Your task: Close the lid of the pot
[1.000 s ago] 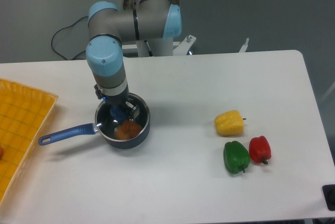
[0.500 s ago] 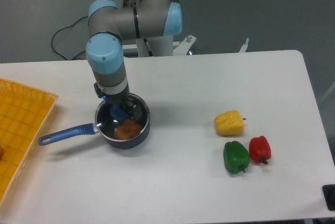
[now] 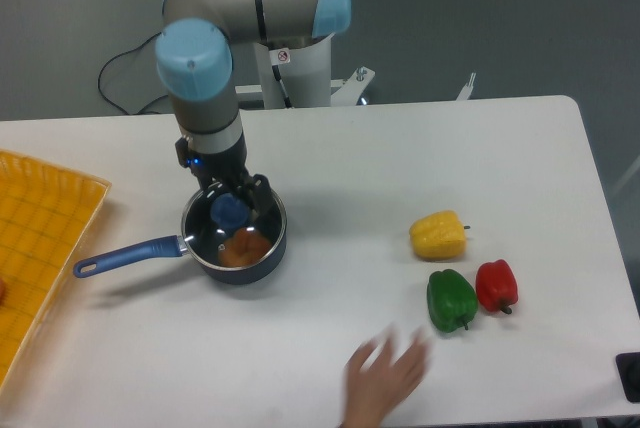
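Gripper (image 3: pixel 236 191) hangs from the arm (image 3: pixel 200 78) directly over the pot (image 3: pixel 234 235), its dark fingers apart, with the lid's blue knob (image 3: pixel 229 211) showing just below and between them; whether the fingertips touch the knob cannot be told from this view. The lid (image 3: pixel 236 228) lies flat on the pot, its thin metal rim lining up with the pot's rim all around, and something orange-brown (image 3: pixel 243 249) shows through the glass toward the near side. The pot stands on the white table (image 3: pixel 330 168) left of centre, and its long blue handle (image 3: pixel 128 254) points left and slightly toward the near edge, ending close to the yellow tray (image 3: pixel 40 238) that runs off the left side of the picture.

Well apart from the pot, on the right part of the table, lie three peppers. The yellow pepper (image 3: pixel 438 235) is the farthest of them from the near edge. The green pepper (image 3: pixel 451 300) and the red pepper (image 3: pixel 496 286) sit side by side just nearer than it, the red one to the right and touching or almost touching the green one.

At the near edge, a blurred human hand (image 3: pixel 385 378) reaches up onto the table, between the pot and the peppers and near the green pepper.
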